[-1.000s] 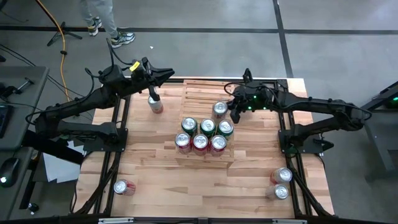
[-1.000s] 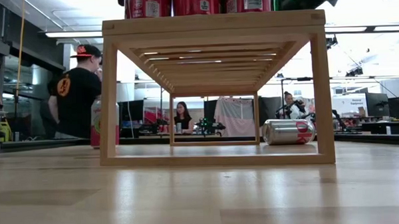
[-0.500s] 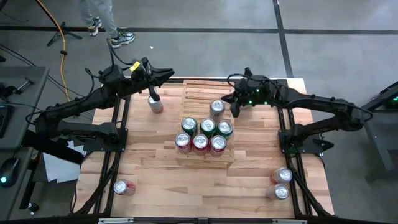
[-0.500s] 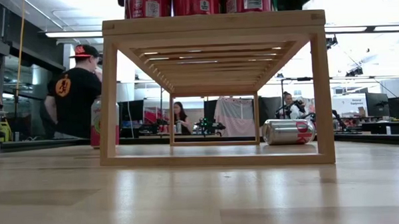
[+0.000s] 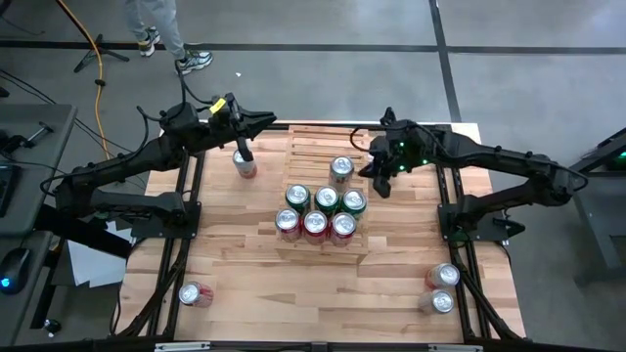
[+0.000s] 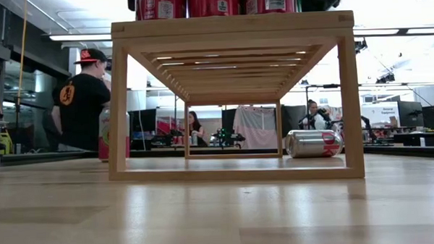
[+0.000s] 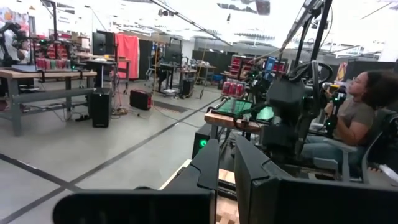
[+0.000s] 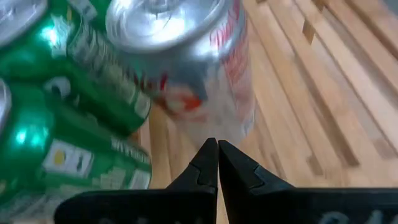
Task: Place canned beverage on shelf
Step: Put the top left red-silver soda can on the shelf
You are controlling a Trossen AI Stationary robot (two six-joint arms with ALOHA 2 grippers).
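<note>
The shelf [image 5: 311,156] of pale slats stands mid-table. On it are three red cans [image 5: 314,225] in the near row, three green cans [image 5: 326,199] behind them, and one silver canned beverage [image 5: 340,169] upright on a farther slat tier. My right gripper [image 5: 380,186] is shut just right of the silver can [image 8: 186,68], slanting down, its tips [image 8: 217,146] before the can's lower wall and apart from it. My left gripper [image 5: 266,119] is shut and held level, high over the shelf's far left corner.
One can [image 5: 244,161] stands on the table left of the shelf. Another can [image 5: 196,293] stands near the front left, and two cans [image 5: 443,287] sit at the front right. Bare slats [image 5: 308,147] lie beyond the silver can. People show in the room behind.
My right gripper, shut throughout, has drawn back from the silver can toward the table's right edge, risen a little and tipped its fingers further down. The silver can stays upright on the shelf.
</note>
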